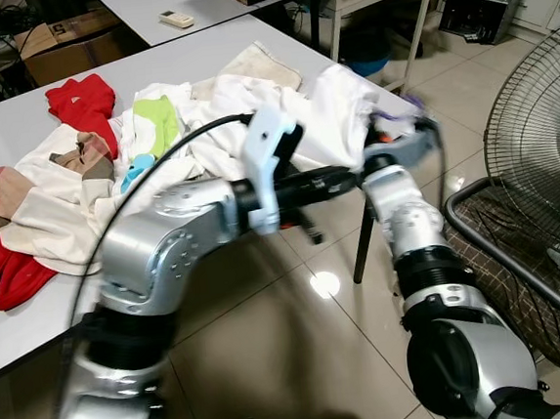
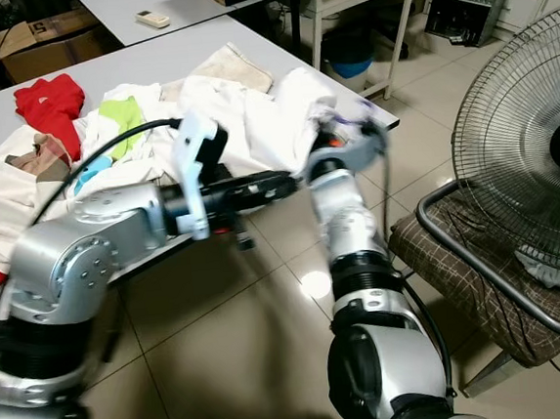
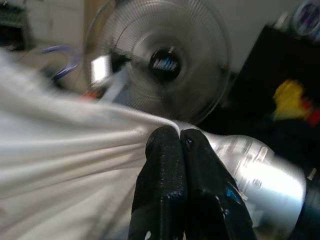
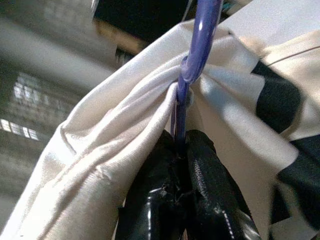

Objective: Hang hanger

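hands (image 4: 181,145) pinched on purple hanger (image 4: 197,45), cloth (image 3: 60,150).

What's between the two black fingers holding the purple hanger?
In the right wrist view, the right gripper pinches the purple hanger between its fingers, with the white shirt bunched around it. The fingers are closed tight on the hanger's thin part.

Clothes pile (image 1: 110,175) on table (image 1: 17,115); fan (image 1: 541,167) right of table.
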Available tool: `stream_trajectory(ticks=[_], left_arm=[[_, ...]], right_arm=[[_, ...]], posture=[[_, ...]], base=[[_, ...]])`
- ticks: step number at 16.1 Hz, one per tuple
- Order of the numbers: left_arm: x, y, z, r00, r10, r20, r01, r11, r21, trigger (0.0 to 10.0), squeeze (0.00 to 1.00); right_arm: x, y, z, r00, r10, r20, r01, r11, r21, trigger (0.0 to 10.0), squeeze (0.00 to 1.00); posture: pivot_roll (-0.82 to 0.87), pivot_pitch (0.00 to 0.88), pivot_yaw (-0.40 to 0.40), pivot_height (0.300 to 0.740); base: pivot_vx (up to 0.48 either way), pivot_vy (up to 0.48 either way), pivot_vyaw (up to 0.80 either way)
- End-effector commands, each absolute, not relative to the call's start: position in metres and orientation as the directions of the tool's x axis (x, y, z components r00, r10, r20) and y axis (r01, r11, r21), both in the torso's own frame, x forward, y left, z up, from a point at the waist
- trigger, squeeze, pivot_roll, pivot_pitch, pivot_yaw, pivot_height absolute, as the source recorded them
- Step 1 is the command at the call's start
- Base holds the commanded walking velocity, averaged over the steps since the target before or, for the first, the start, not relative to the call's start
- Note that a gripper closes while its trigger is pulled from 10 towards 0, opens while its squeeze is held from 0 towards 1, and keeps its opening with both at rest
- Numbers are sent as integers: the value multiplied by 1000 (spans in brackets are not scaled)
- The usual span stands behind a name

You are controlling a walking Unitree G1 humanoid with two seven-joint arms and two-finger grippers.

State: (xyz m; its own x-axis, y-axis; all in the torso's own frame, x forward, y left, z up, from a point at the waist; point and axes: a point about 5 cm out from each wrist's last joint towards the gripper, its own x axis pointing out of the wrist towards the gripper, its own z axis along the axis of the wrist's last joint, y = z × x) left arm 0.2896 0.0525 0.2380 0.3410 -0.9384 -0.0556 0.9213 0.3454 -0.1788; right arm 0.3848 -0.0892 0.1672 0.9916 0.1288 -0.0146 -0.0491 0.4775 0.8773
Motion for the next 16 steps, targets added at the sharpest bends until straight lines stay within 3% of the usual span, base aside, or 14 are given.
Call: stream_trajectory(ticks=[1,4,9,11,13,16], left_arm=[[291,52,252,338,-941,-1,926,332,-179,0,0],[303,49,266,419,-906,60,900,406,-158,0,0],[329,64,272,655,-751,80,755,650,-86,0,0],[336,81,274,727,-680,97,687,721,-91,0,0],[329,98,266,742,-666,77,670,734,-113,0,0],[315,106,254,759,-646,76,648,741,-174,0,0]], right_arm=[[379,-58,169,978,209,-18,-93,509,856,10000,0],[368,-52,172,959,285,-13,-153,552,820,10000,0],[319,-96,186,939,337,65,-269,605,749,10000,0],[296,-115,198,934,328,142,-316,574,756,10000,0],[269,-120,213,877,427,222,-451,568,688,10000,0],[247,-114,217,830,500,246,-515,521,681,10000,0]], posture=[[90,15,65,740],[92,17,64,740],[70,11,87,740],[66,10,93,740],[61,9,91,740],[66,13,81,740]], base=[[0,0,0],[0,0,0],[0,0,0],[0,0,0],[0,0,0],[0,0,800]])
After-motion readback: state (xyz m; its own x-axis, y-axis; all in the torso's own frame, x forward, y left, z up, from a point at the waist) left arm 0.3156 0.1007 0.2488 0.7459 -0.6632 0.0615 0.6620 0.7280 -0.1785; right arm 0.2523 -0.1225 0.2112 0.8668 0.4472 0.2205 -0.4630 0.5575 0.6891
